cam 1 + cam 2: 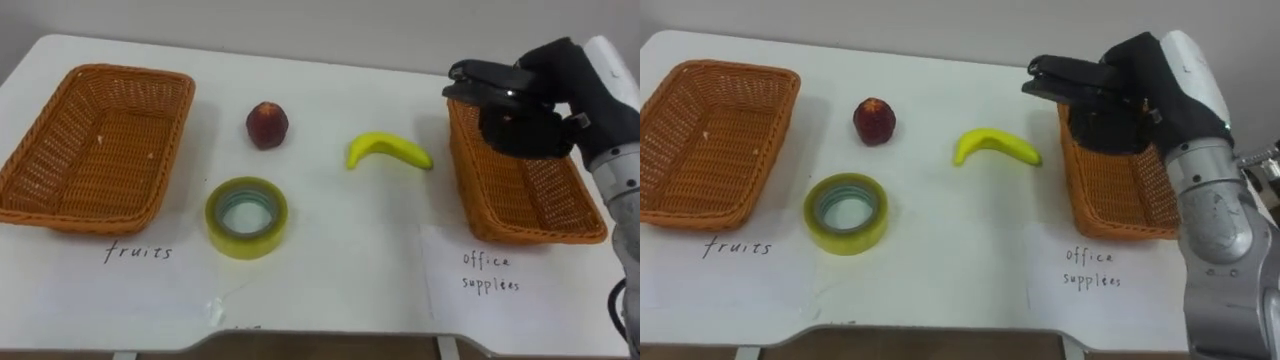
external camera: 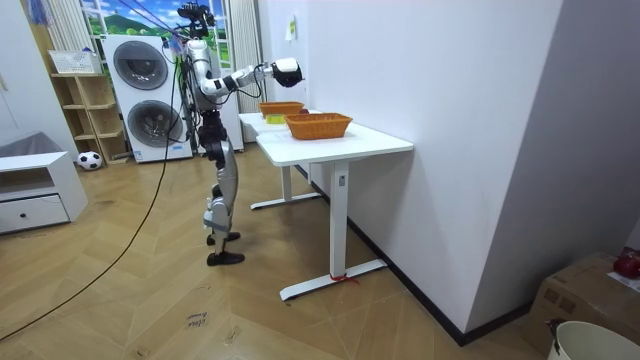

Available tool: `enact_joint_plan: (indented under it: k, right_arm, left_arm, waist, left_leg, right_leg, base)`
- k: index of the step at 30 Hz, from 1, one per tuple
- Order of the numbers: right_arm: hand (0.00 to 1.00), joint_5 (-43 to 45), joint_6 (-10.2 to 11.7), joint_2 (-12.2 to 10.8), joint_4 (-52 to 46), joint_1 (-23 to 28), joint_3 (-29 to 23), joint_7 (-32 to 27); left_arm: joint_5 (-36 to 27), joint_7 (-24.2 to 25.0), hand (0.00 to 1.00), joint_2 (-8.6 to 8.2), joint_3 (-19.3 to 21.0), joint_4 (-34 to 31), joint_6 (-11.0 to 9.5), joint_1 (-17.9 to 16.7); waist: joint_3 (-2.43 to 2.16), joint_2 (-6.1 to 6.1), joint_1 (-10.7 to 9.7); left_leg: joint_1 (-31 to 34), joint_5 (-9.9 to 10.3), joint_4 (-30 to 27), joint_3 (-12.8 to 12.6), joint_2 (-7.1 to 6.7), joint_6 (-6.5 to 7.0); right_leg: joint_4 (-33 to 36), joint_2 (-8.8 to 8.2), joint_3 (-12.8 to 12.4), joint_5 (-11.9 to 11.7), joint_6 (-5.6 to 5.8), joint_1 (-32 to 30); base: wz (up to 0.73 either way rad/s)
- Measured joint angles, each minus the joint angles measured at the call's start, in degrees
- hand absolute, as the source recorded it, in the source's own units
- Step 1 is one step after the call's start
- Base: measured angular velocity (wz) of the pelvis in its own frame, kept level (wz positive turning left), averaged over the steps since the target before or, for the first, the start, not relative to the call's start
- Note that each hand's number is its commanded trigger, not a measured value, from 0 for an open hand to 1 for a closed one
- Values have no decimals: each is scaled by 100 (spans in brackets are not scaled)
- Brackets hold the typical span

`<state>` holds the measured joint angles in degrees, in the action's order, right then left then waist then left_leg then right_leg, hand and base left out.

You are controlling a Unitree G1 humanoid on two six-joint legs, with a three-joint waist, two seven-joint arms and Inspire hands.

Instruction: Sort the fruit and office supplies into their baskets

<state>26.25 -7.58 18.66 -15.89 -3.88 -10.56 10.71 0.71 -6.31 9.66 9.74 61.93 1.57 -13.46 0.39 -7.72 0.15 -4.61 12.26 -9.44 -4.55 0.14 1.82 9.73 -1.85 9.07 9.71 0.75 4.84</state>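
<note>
A red apple (image 1: 268, 124) and a yellow banana (image 1: 388, 150) lie on the white table (image 1: 340, 270) between two wicker baskets. A roll of yellowish tape (image 1: 250, 240) lies flat nearer the front edge. The left basket (image 1: 60, 215), marked "fruits", holds nothing. My right hand (image 1: 520, 110) hovers over the far left corner of the right basket (image 1: 530, 225), marked "office supplies". Its dark fingers (image 1: 480, 75) stretch out straight to the left, shut, with nothing seen in them. In the room view I stand at the table's long front side with that hand (image 2: 287, 70) raised over it.
Handwritten labels sit on the table in front of each basket: "fruits" (image 1: 138, 252) and "office supplies" (image 1: 490, 272). The table's front edge (image 1: 330, 338) runs close below them. In the room view, washing machines (image 2: 150, 95) stand behind me.
</note>
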Motion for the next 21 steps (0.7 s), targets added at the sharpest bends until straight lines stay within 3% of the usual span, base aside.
enact_joint_plan:
  k: [4,8,15,21]
  right_arm:
    - [100,-17,36,5,76,-2,-21,-190]
    - [100,-37,61,41,645,0,-69,-308]
    - [100,-9,71,143,986,5,-212,-395]
    - [100,82,-3,143,1452,89,-227,-496]
  left_arm:
    - [2,-108,0,-9,0,-1,4,-1]
    - [7,-195,0,-12,17,-4,5,-4]
    - [43,-196,0,-14,66,-5,40,-62]
    - [125,-200,0,-17,132,-14,107,-73]
  waist:
    - [-8,-2,-6]
    - [-48,-51,-8]
    - [-12,19,-42]
    - [-38,16,-56]
  left_leg:
    - [0,0,3,0,-1,0]
    - [-11,-1,-10,-1,2,-1]
    - [-6,0,-5,-1,4,-1]
    - [-13,0,-7,3,5,-2]
  right_leg:
    - [-3,1,27,0,0,4]
    - [-15,-9,31,0,0,13]
    - [-13,-6,38,0,0,30]
    - [-9,-1,41,0,0,34]
  base:
    - [1]
    - [2]
    - [0]
    - [0]
